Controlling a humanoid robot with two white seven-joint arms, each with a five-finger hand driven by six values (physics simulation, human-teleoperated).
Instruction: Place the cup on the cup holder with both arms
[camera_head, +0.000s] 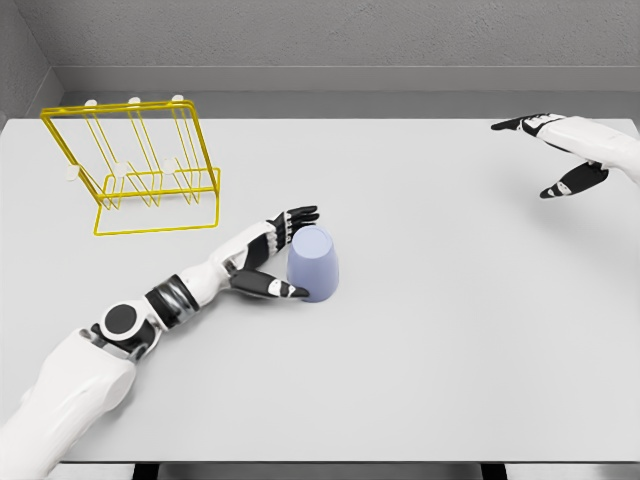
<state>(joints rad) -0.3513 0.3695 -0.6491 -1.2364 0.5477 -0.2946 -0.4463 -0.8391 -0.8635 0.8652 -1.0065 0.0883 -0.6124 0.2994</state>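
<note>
Near frame center, left hand (272, 258) w/ spread fingers (300, 215) is flanking upside-down cup (313, 263); prob. light, rigid, slick — grip sidewall.

right arm cut off by right edge past the wrist, only right hand (565, 150) visible. left arm runs out at bottom-left corner, shoulder unseen. left hand (268, 262) palm hides cup (314, 263) near side; can't tell contact. cup holder (135, 170) peg tips too small to resolve.
</note>
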